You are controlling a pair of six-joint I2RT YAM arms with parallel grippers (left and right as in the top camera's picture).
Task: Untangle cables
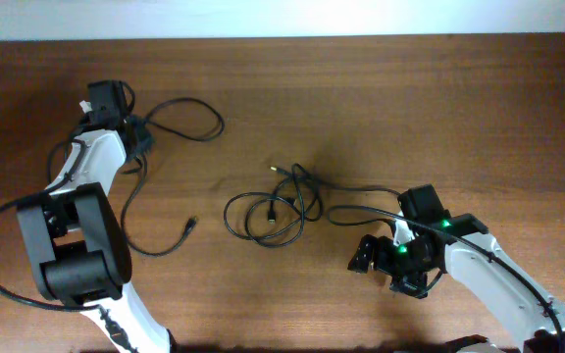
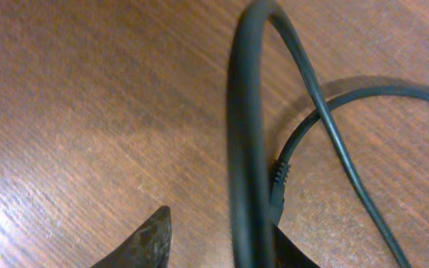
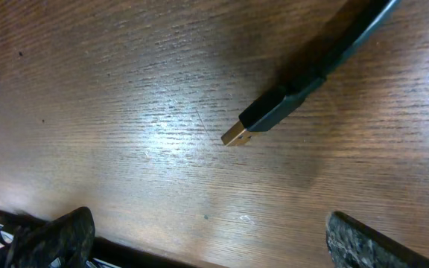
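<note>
left gripper is straddling a cable, pinch unclear, thinner cord crossing just beyond the fingertips | right gripper is hovering spread wide, plug lying ahead between its fingers on the table

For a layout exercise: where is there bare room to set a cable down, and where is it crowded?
Bare: the table's far right, beyond the right arm; the near strip between the arms. Crowded: the middle, at the knot; the far left, where a cable loops by the left arm.
</note>
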